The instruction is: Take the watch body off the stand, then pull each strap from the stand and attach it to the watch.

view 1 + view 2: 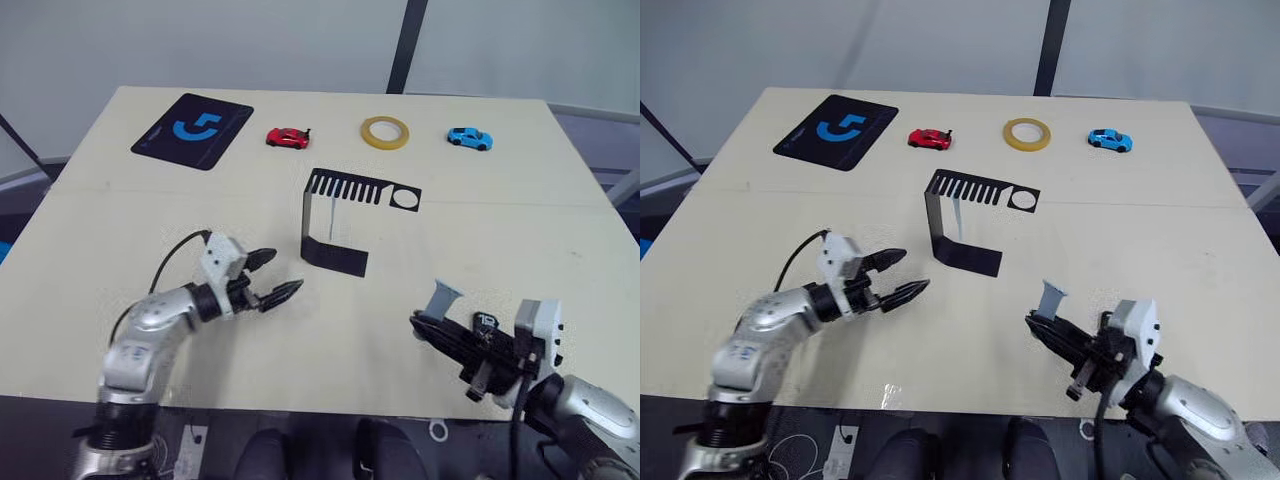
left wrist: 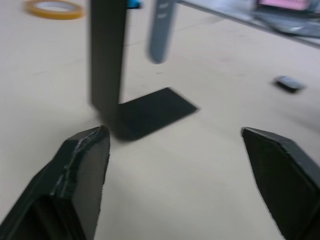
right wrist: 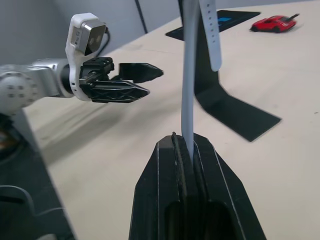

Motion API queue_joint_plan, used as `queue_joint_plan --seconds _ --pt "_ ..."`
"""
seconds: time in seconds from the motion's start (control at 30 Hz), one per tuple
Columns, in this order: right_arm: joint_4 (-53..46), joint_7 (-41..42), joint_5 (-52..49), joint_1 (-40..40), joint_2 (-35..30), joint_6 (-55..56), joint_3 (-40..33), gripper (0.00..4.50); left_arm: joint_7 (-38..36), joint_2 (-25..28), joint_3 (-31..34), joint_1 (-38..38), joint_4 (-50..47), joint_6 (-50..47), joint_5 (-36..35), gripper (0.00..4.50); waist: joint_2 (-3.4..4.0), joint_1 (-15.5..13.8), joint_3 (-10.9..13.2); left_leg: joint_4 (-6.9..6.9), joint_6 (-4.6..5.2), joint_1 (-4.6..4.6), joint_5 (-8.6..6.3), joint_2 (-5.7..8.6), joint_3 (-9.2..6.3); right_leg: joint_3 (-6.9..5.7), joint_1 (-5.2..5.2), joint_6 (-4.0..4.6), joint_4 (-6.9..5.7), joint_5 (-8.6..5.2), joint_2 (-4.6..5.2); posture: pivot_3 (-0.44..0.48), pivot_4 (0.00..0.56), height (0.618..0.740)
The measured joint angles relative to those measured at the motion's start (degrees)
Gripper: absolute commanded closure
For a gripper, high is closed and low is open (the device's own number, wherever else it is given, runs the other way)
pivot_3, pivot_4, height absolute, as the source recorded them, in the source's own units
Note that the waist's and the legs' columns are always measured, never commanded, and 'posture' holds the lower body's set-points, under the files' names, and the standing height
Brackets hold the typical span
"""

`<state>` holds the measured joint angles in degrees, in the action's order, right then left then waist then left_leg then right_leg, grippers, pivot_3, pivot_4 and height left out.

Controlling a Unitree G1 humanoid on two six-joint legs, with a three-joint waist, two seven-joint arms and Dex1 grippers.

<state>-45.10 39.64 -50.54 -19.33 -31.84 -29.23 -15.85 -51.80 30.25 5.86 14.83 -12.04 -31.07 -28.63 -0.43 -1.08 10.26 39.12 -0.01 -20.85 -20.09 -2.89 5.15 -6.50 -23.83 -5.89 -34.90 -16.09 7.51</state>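
Your right gripper (image 3: 192,150) is sitting near the table's (image 1: 120,220) front edge, fingers clamped tight on one pale blue-grey strap (image 3: 189,75), which is sticking up out of the jaws. A small black case, likely the watch body (image 1: 487,322), is lying on the table beyond that gripper with white digits showing. Your left gripper (image 1: 268,276) is hovering wide open and empty just in front of the stand (image 1: 340,225), pointing at it. The second strap (image 2: 162,30) is hanging down from the stand's slotted top plate, beside the upright. Handling, as I'm reading it: strap is light and floppy, so it's going to bend and swing if you're taking it by the free end; I'd be pinching it high, close to the slot, and pulling straight out along the slot. Stand is thin sheet metal and probably light, so it could be sliding or tipping under a sideways pull.
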Motion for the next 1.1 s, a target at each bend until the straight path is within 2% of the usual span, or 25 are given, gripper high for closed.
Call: queue_joint_plan --seconds 0.1,0.17,0.4,0.57,0.7,1.1 --pt "0.0 0.1 -3.0 2.7 -0.3 -1.5 3.1 4.5 -9.8 5.1 -0.3 2.2 2.7 -6.7 -7.2 0.02 0.0 0.0 0.0 -0.01 -0.04 0.09 0.0 -0.01 0.02 0.03 0.02 0.05 -0.09 -0.03 -0.03 0.0 0.15 0.737" --pt "0.1 -0.1 -3.7 5.3 -0.2 -2.3 6.2 4.5 -13.5 5.5 -1.0 5.1 3.1 -9.9 -10.9 0.02 0.01 -0.2 0.0 -0.01 -0.04 0.1 0.0 0.03 0.02 0.09 0.05 0.03 -0.08 -0.02 -0.02 0.0 0.15 0.737" --pt "3.6 -1.0 -4.7 14.4 3.5 -4.1 15.2 4.5 -11.3 -3.3 -2.8 13.4 3.1 -23.8 -24.6 0.02 -0.01 -0.1 0.0 0.0 -0.31 0.08 0.16 0.1 0.05 0.19 0.16 -0.2 -0.06 0.11 -0.03 0.0 0.15 0.737" --pt "7.3 -1.2 -4.0 18.1 5.9 -4.4 18.3 4.5 -9.0 -7.4 -4.9 14.3 3.3 -25.9 -26.4 0.02 -0.01 0.2 0.0 0.0 -0.36 0.1 0.19 0.09 0.1 0.19 0.16 -0.2 -0.03 0.11 -0.07 0.0 0.15 0.737" --pt "8.9 -0.9 -3.3 19.4 7.0 -4.4 19.6 4.5 -8.2 -9.1 -4.9 14.8 3.3 -25.1 -26.5 1.23 -0.01 0.0 0.0 0.0 -0.36 0.1 0.2 0.09 0.1 0.2 0.16 -0.2 0.04 0.11 -0.06 0.0 0.15 0.737" --pt "9.3 -0.5 -4.2 19.8 8.2 -4.8 20.6 4.5 -5.5 -11.0 -5.9 13.7 3.0 -26.5 -27.7 1.23 -0.01 -0.1 0.0 0.0 -0.36 0.09 0.19 0.1 0.09 0.2 0.16 -0.2 0.12 0.11 -0.06 0.0 0.15 0.737"
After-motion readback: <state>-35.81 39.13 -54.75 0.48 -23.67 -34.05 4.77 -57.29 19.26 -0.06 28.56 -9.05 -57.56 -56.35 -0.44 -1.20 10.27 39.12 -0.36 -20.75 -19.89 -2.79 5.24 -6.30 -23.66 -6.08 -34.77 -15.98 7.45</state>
